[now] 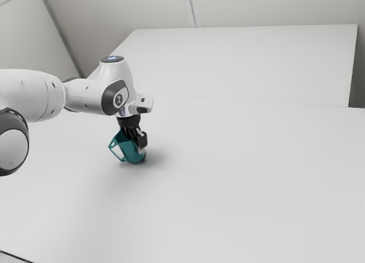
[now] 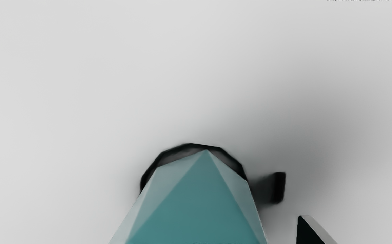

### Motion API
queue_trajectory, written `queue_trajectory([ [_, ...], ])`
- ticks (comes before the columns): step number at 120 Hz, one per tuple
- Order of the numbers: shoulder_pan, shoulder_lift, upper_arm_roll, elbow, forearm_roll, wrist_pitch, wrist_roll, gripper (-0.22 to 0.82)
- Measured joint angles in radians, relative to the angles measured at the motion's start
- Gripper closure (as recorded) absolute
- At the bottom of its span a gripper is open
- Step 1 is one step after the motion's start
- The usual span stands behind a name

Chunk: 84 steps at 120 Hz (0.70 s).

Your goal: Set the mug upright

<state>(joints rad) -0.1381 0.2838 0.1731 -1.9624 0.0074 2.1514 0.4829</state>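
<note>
In the exterior view, going left to right, we first see a thin dark line [image 1: 16, 256] in the near corner, and above it, at the edge, a rounded white joint with a dark rim [image 1: 12, 146]. From that same side the white arm [image 1: 34, 94] reaches in over the pale bench [image 1: 245, 183], runs on to the dark-and-white wrist [image 1: 117, 96] and turns down. Next comes the teal mug [image 1: 130, 151], right under the arm's end and low over the bench; it looks tilted, with its angular handle [image 1: 116, 150] out toward the exterior view's left. The black hand [image 1: 138, 140] points down at the mug and overlaps it on the side away from the handle. We cannot tell whether the hand is open or closed on the mug, nor whether the mug touches the bench. A soft shadow [image 1: 159, 159] spreads on the bench toward the exterior view's right, and a large pale panel [image 1: 245, 63] stands farther back. In the wrist view we see the mug's faceted teal side close to the hand, with a dark curved edge [image 2: 190, 145] at its far end and a small dark block [image 2: 279, 188] near it, which we cannot identify.
</note>
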Motion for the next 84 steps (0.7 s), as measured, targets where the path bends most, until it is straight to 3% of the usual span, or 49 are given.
queue_trajectory([
  [14, 0.0, -0.019, -0.004, 0.002, -0.003, -0.005, -0.002, 0.24],
  [31, -0.001, -0.104, -0.025, 0.007, -0.006, -0.021, -0.004, 0.12],
  [53, -0.001, -0.208, -0.033, 0.065, -0.013, -0.137, -0.037, 0.05],
  [84, 0.005, -0.229, -0.046, 0.195, -0.021, -0.333, -0.136, 0.02],
])
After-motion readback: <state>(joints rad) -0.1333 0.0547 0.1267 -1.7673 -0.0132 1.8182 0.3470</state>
